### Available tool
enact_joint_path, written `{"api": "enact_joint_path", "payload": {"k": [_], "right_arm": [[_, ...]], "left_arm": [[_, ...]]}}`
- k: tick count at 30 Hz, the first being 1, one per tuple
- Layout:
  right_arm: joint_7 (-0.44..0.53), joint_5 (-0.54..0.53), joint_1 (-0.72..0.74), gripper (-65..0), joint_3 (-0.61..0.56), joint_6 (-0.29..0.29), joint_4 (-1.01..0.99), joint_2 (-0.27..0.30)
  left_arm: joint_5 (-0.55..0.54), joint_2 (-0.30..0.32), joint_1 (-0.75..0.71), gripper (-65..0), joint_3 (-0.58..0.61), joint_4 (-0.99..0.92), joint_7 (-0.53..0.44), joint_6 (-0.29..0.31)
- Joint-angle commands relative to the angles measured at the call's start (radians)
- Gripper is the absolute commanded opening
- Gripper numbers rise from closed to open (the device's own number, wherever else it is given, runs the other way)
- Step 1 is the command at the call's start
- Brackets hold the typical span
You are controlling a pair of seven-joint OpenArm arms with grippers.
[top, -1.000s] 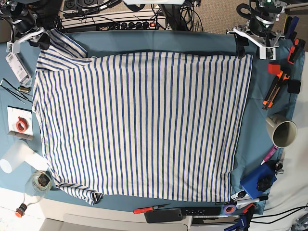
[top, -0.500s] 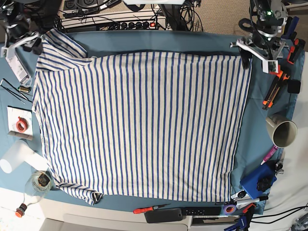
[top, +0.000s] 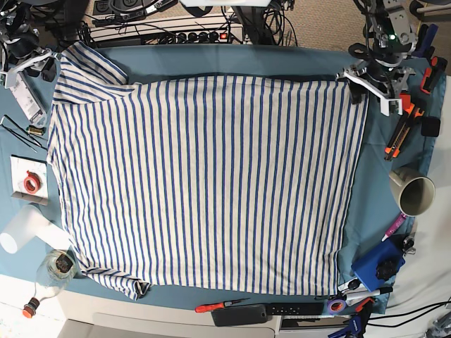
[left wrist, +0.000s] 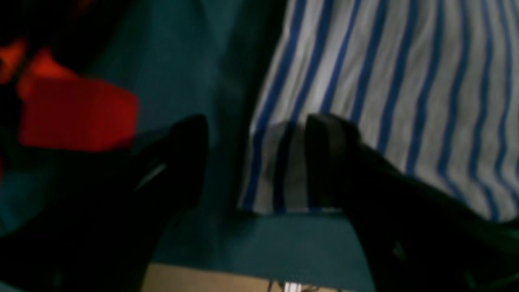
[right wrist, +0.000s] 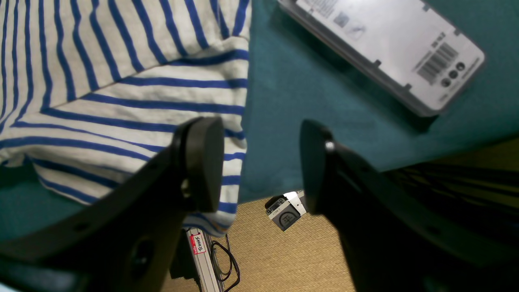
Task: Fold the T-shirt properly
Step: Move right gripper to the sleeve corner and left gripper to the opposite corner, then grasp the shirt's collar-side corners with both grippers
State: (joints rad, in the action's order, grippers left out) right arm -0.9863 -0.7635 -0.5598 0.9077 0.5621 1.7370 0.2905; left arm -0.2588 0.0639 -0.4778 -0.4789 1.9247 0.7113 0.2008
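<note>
While the T-shirt lies spread flat over most of the counter, its near hem runs along the counter's near edge, where a red-handled screwdriver and a black remote sit just beyond the cloth. A blue block rests by the near right corner, and a beige mug lies on its side along the right edge, apart from the shirt. Along the left edge a glass bottle and a white card with a red ring lie beside the shirt's side.

Farther back, the left tool stands over the shirt's far right corner with its jaws spread wide and nothing between them but air; in the left wrist view one finger hangs over the striped fabric and the other over bare teal cloth, with the shirt's edge running between them. An orange-red object, too blurred to name, lies just beside it.

At the far left corner the right tool is likewise released, gripping nothing. One of its fingers sits over the sleeve's hem and the other over the teal cloth, at the counter's edge. A white labelled device lies near it on the cloth.
</note>
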Motion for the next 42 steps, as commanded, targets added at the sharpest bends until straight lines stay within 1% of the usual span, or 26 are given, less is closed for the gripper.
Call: {"api": "enact_joint_path", "payload": {"k": [1, 6, 10, 12, 15, 16, 18, 21, 24, 30, 33, 39, 42], "right_arm": [[0.025, -0.013, -0.005, -34.8, 0.013, -0.005, 0.015, 0.02], [0.048, 0.017, -0.005, -34.8, 0.013, -0.024, 0.006, 0.02], [0.056, 0.012, -0.002, -34.8, 0.013, -0.024, -0.065, 0.02], [0.06, -0.023, -0.002, -34.8, 0.013, -0.023, -0.114, 0.02], [0.059, -0.075, 0.001, -34.8, 0.013, 0.01, -0.179, 0.02], [0.054, -0.088, 0.008, -34.8, 0.013, 0.031, -0.196, 0.02], [0.031, -0.11, 0.027, -34.8, 0.012, 0.069, -0.223, 0.02], [-0.016, -0.143, 0.067, -34.8, 0.01, 0.105, -0.24, 0.019], [-0.038, -0.142, 0.096, -34.8, 0.008, 0.105, -0.241, 0.017], [-0.038, -0.128, 0.097, -34.8, 0.007, 0.095, -0.267, 0.017], [-0.039, -0.138, 0.097, -34.8, -0.029, 0.094, -0.309, 0.017], [-0.026, -0.164, 0.098, -34.8, -0.187, 0.095, -0.363, 0.017], [-0.007, -0.159, 0.097, -34.8, -0.234, 0.094, -0.363, 0.017]], "left_arm": [[-0.008, 0.005, 0.002, -26.8, -0.002, 0.016, 0.011, 0.002], [-0.047, 0.005, 0.001, -26.8, -0.001, 0.016, 0.06, 0.003], [-0.056, 0.005, 0.001, -26.8, -0.001, 0.016, 0.089, 0.002], [-0.056, 0.005, 0.001, -26.8, -0.001, 0.016, 0.097, 0.002], [-0.056, 0.005, 0.002, -26.8, -0.001, 0.016, 0.093, 0.002], [-0.056, 0.005, 0.002, -26.8, -0.001, 0.016, 0.093, 0.002], [-0.056, 0.005, 0.001, -26.8, -0.001, 0.016, 0.093, 0.002], [-0.056, 0.005, 0.002, -26.8, -0.001, 0.016, 0.092, 0.002], [-0.056, 0.005, 0.001, -26.8, -0.001, 0.016, 0.09, 0.003], [-0.056, 0.005, 0.001, -26.8, -0.001, 0.016, 0.09, 0.002], [-0.056, 0.005, 0.002, -26.8, -0.001, 0.016, 0.087, 0.002], [-0.056, 0.005, 0.001, -26.8, -0.001, 0.016, 0.085, 0.002], [-0.056, 0.005, 0.001, -26.8, -0.001, 0.016, 0.085, 0.002]]}}
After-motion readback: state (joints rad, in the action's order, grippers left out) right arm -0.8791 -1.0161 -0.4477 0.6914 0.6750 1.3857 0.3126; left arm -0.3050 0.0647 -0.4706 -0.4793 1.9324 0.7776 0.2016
